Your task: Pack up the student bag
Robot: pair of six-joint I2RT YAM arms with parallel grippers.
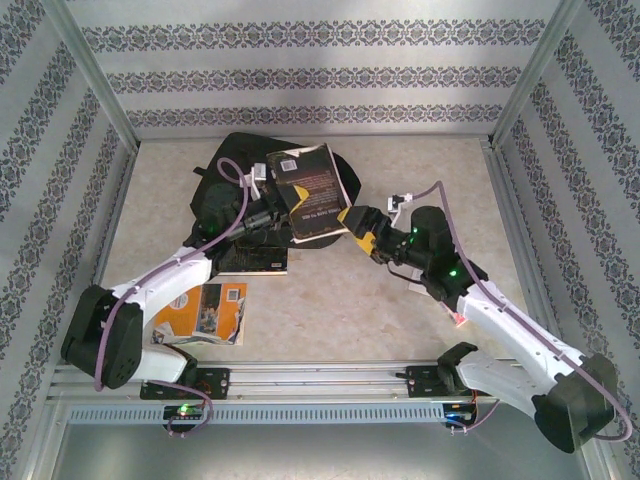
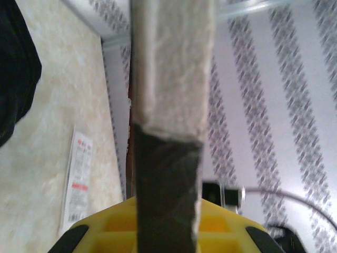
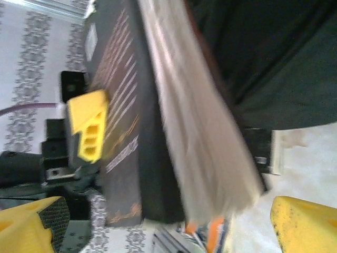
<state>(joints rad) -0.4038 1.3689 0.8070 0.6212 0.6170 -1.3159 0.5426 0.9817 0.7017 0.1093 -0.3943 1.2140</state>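
Now, the student bag [image 1: 250,148] lies slumped at the far side of the table [image 1: 400,300], a bit left of centre, and I can't tell from here whether its mouth is open. Right over it hangs a thick black paperback [image 1: 315,195], tilted, back cover up. The left gripper [image 1: 275,210] has it by the left edge. From the right wrist view one yellow finger [image 3: 87,132] is pressed flat on the cover, so I'd call that a pinch on the book. The right gripper [image 1: 352,230] sits just at the book's near right corner with its fingers [image 3: 31,221] spread wide, one on either side of the page block, and I see no contact.

Here's my worry: one pinch on one edge of a heavy book. It could pivot or slide out, and the pages are already fanning loose at the open side. If they splay further they may catch on the soft fabric instead of going in. The right fingers are so near that corner that a small move could knock the book askew. The left arm's cable drapes across the bag too, and could snag.

Further out, a dark flat book [image 1: 255,260] lies under the left forearm. An orange booklet [image 1: 205,312] waits nearer the left base, well apart from the bag. Both arms crowd the space above the bag, so there's little room to reach in.
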